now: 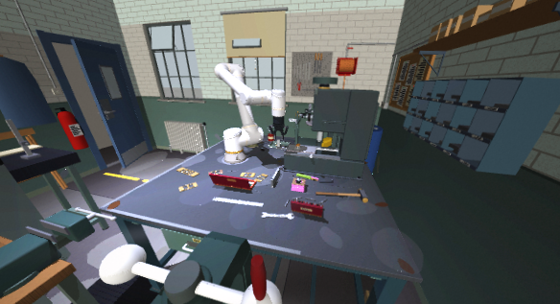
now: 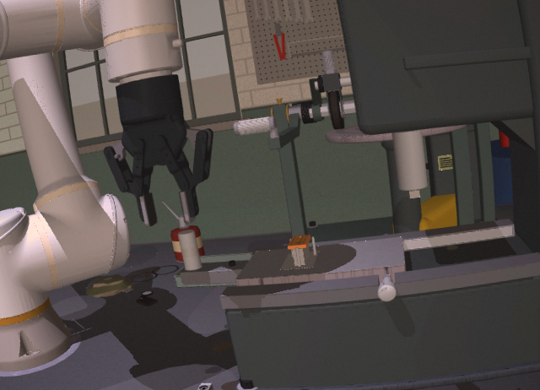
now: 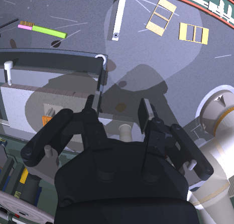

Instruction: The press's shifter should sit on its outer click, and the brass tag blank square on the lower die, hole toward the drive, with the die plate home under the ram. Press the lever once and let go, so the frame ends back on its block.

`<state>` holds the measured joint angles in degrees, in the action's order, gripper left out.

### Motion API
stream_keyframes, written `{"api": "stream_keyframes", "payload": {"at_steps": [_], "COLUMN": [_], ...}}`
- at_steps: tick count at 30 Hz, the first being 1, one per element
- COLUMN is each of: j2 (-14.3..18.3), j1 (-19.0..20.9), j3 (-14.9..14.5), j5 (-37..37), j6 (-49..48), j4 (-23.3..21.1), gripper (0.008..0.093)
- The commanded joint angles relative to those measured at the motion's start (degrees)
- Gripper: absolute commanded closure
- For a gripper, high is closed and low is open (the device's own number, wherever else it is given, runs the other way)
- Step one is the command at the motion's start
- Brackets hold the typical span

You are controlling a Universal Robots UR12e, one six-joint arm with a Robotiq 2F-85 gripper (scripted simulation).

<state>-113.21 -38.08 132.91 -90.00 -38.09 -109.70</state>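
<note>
My gripper (image 2: 168, 209) hangs open and empty over the left end of the press, just above a white upright peg (image 2: 190, 249) on a flat bar (image 2: 205, 276) that sticks out from the machine. The die plate (image 2: 320, 259) sits drawn out to the left of the ram (image 2: 409, 168), not under it. An orange brass tag blank (image 2: 299, 241) lies on the lower die (image 2: 298, 257) beside a small pin. The plate's white knob (image 2: 386, 291) faces the front. The lever with its white grip (image 2: 253, 125) stands on a green post behind the plate.
The dark green press body (image 1: 346, 119) fills the right side of the bench. A red oil can (image 2: 186, 242) stands just behind the peg. Brass blanks (image 3: 193, 33), a white ruler (image 3: 119, 15), a brush (image 3: 42, 30), trays, a hammer (image 1: 341, 194) and a wrench lie toward the front.
</note>
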Motion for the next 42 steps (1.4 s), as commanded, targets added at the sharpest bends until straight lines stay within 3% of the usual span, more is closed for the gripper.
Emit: {"api": "stream_keyframes", "payload": {"at_steps": [1, 28, 42], "j2": [0.0, -0.3, -6.6], "j1": [0.0, 0.3, 10.9], "j3": [-0.1, 0.1, 3.2], "j5": [0.0, 0.0, 0.0], "j6": [0.0, 0.3, 10.9], "j4": [0.0, 0.1, 3.3], "gripper": [0.0484, 0.0484, 0.0484]}}
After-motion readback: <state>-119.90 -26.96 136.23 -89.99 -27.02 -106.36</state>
